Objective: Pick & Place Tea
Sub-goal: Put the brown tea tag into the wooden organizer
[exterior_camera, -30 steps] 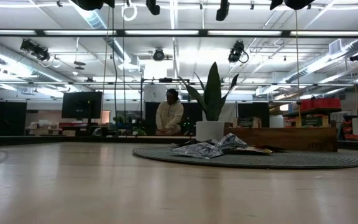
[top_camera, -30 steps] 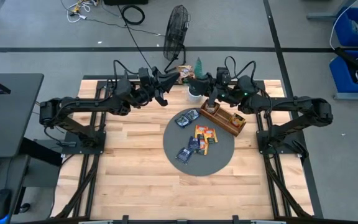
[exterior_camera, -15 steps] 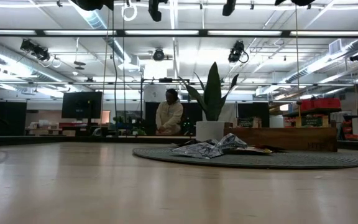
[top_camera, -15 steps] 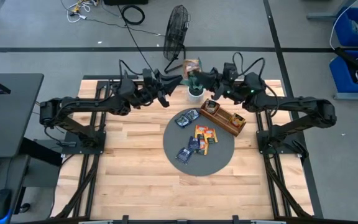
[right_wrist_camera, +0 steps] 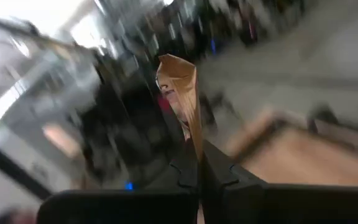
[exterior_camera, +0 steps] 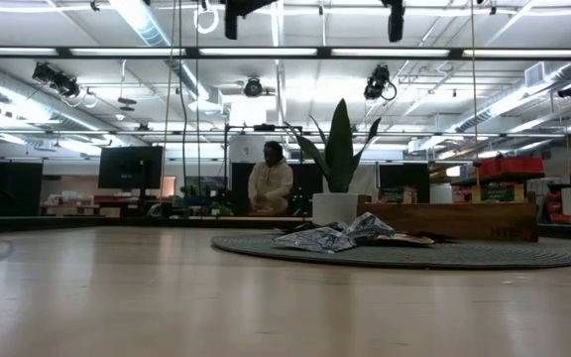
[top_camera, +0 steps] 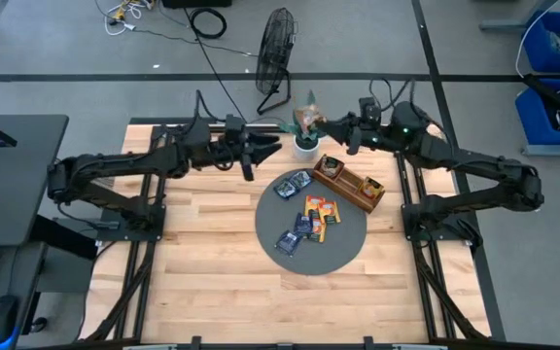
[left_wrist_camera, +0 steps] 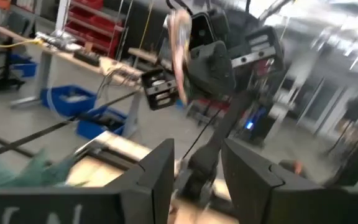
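Both arms reach level toward the bench's far edge, meeting above the potted plant (top_camera: 304,144). The right tool (top_camera: 331,124) is clamped on a pale tea sachet (top_camera: 306,118), held edge-up. The left tool (top_camera: 272,150) faces it just beside, fingers (left_wrist_camera: 157,171) apart. The other sachets (top_camera: 309,219) lie on the round grey mat (top_camera: 348,243) beside the wooden tray (top_camera: 350,183).

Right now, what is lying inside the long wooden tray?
Inside the wooden tray, the high view shows a dark sachet in the end compartment near the plant and something orange toward the other end. The tray's walls hide all but the tops of the sachets in it in the low view.
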